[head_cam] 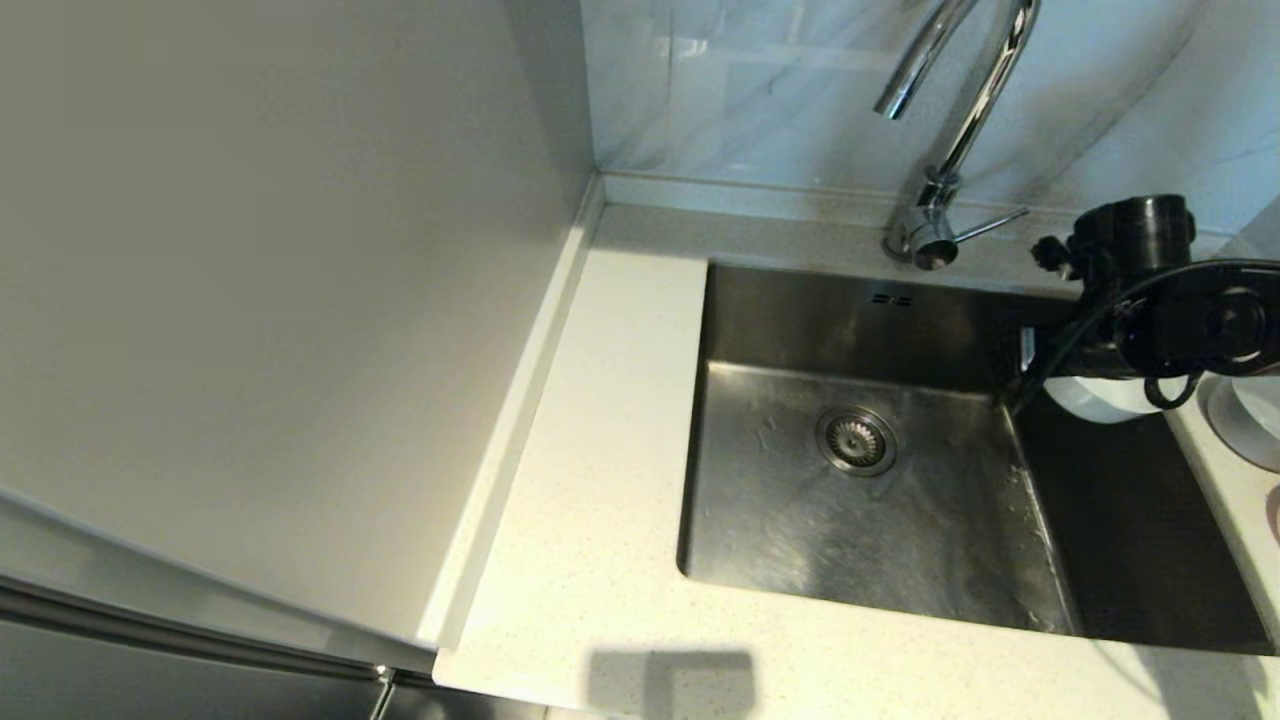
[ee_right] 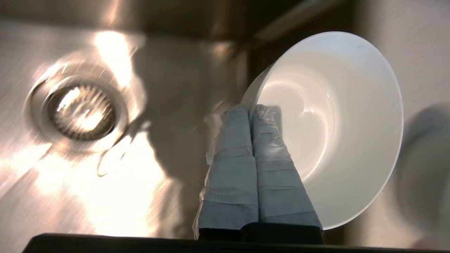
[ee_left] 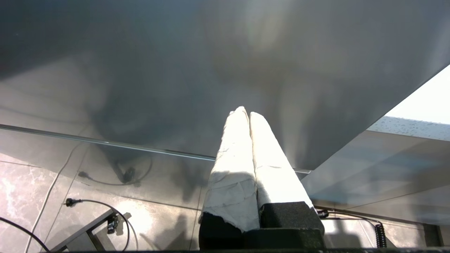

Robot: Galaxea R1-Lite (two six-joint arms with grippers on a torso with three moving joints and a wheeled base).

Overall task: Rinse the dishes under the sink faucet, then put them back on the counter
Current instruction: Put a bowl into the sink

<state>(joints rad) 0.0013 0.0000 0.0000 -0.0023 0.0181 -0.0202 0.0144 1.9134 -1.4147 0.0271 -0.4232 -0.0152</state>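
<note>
White bowl pinched at its rim over the sink's right edge.

Left gripper [ee_left: 246, 114], off left of the sink [head_cam: 760, 330], is clenched empty; right gripper [ee_right: 251, 109] grasps the white bowl [ee_right: 337, 116] by its rim: stiff, glossy, likely slippery wet, breakable.

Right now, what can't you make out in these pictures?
- White bowl in the head view: mostly hidden behind the right gripper's arm.
- Two more dishes on the counter: cut off by the head view's right edge.
- Faucet: its arch is cut off at the top.
- Drain strainer: blurred in the right wrist view.
</note>
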